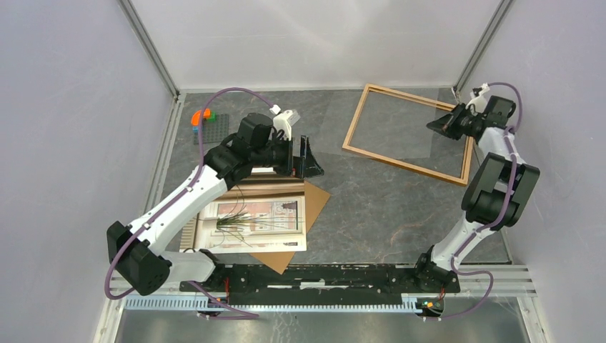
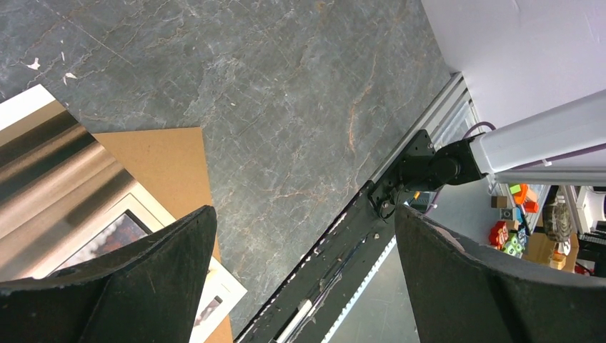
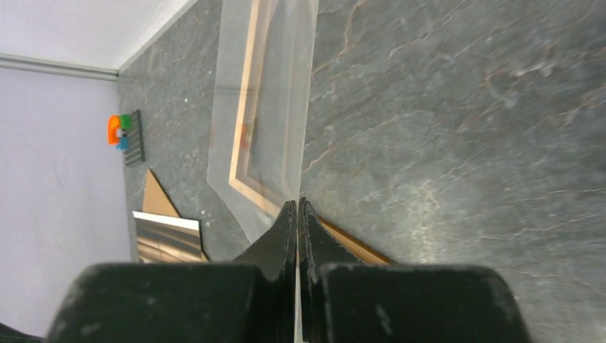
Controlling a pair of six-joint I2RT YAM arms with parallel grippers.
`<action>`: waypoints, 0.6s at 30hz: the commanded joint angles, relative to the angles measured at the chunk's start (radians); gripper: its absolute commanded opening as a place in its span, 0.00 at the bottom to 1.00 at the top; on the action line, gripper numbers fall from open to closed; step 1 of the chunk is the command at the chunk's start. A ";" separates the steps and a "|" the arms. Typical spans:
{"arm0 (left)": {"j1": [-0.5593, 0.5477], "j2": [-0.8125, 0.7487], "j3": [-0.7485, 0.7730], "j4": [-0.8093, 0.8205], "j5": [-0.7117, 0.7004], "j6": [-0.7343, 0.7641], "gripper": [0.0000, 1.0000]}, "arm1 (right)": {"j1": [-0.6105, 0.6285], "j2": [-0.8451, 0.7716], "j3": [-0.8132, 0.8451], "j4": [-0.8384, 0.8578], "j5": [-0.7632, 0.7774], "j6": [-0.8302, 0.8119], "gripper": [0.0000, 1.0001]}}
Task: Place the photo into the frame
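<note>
One grey table (image 1: 371, 207) carries everything. The one frame (image 1: 400, 164) lies flat at its far right. The right gripper (image 1: 436, 126) is over the frame's right end, clenched on the edge of one clear sheet (image 1: 386, 132) that overlaps the frame. One brown backing board (image 1: 314, 196) lies near left with the one photo (image 1: 254, 221) on it, well apart from the frame. The left gripper (image 1: 309, 161) hangs above their far edge, jaws spread wide, grasping nothing. One cluster of toy blocks (image 1: 204, 118) sits far left.
</note>
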 commanded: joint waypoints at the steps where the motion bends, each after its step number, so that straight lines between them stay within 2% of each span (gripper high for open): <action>1: -0.006 -0.023 0.000 0.040 0.033 -0.022 1.00 | -0.019 0.054 0.157 -0.253 0.013 -0.145 0.00; 10: -0.009 -0.002 0.000 0.037 0.014 -0.013 1.00 | -0.058 0.132 0.391 -0.450 0.065 -0.233 0.00; 18: -0.008 0.021 0.003 0.032 0.014 -0.011 1.00 | -0.123 0.089 0.390 -0.432 0.092 -0.223 0.00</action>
